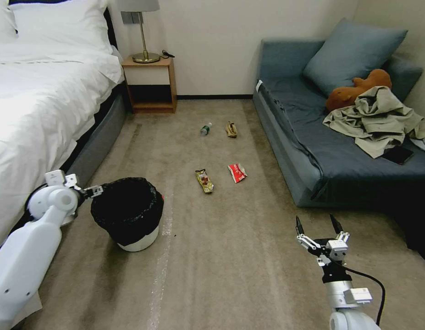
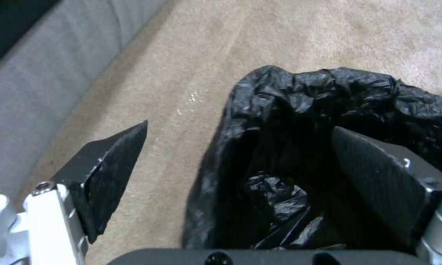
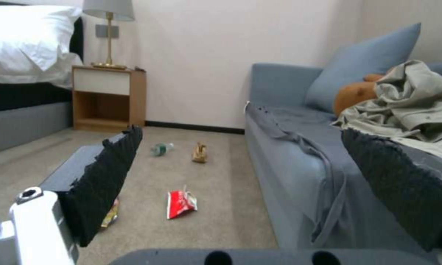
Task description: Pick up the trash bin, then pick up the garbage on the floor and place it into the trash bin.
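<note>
While trash bin [image 1: 128, 213] stands upright, left tool [image 2: 241, 162] gapes astride its rim, right tool [image 1: 318, 227] spread, empty.

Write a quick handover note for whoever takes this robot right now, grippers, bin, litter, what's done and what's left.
Left gripper: open, straddling the trash bin rim, one finger inside the liner, one outside; not yet clamped.
Right gripper: open, empty, low over the carpet by the sofa.
Bin stands on the floor beside the bed.
Snack bar wrapper, red-white packet, green bottle and tan scrap all lie on the floor.
Left: grip and lift bin, collect all four.
</note>
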